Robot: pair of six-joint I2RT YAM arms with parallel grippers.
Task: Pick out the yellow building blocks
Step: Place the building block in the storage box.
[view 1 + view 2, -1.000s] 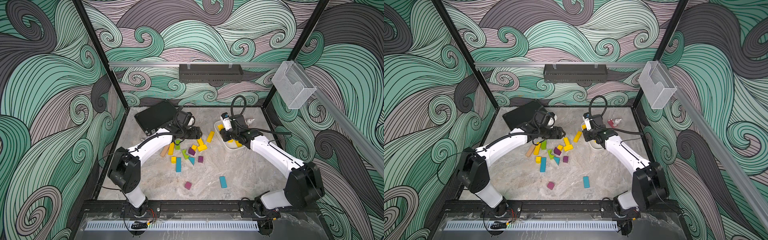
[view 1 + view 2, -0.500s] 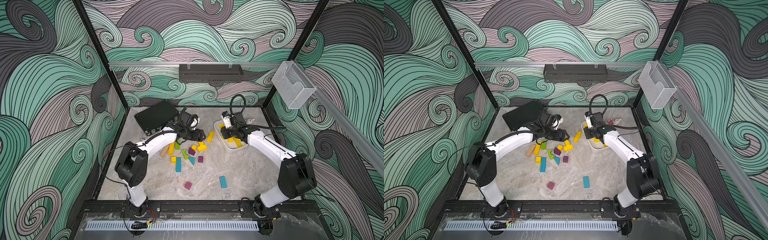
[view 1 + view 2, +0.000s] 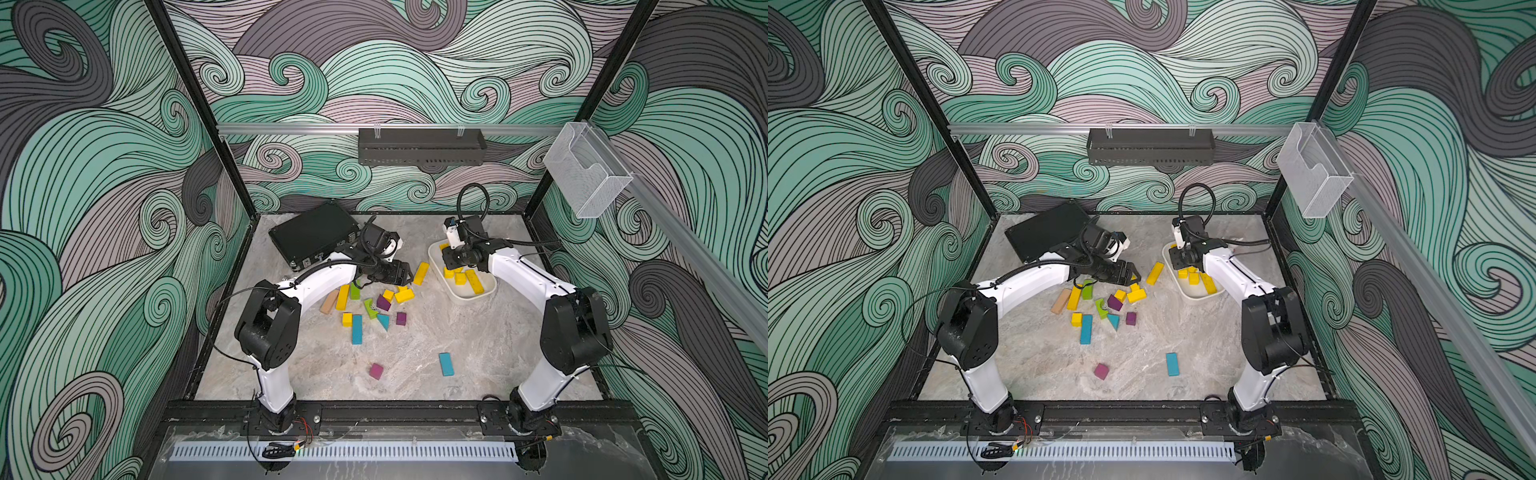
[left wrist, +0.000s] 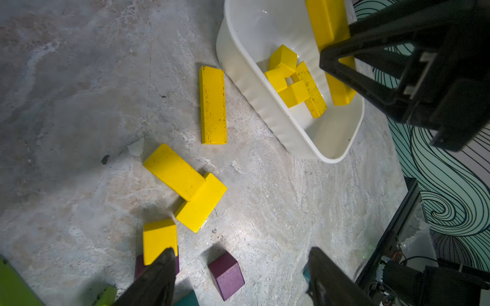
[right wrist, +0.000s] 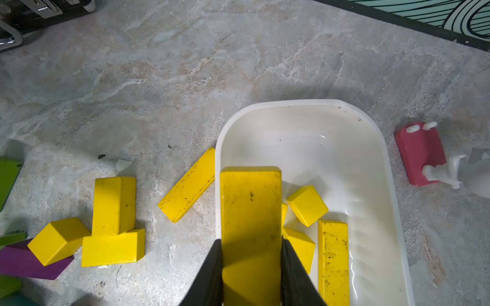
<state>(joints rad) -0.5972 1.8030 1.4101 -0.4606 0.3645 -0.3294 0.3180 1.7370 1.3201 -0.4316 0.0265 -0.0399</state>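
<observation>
We see both top views evenly and brightly lit from above, sharp across the middle, with the straight frame posts bowing slightly toward the picture edges. On the marble counter (image 3: 419, 345) the arms cast only soft, short shadows. In the left wrist view the light is dimmer; the dark fingertips (image 4: 156, 278) close to the lens are blurred, while the counter stays crisp. In the right wrist view the white tray (image 5: 371, 148) shows small glare spots on its glossy inner wall, and the yellow bar (image 5: 250, 225) held close to the lens falls into shade at its lower part.
</observation>
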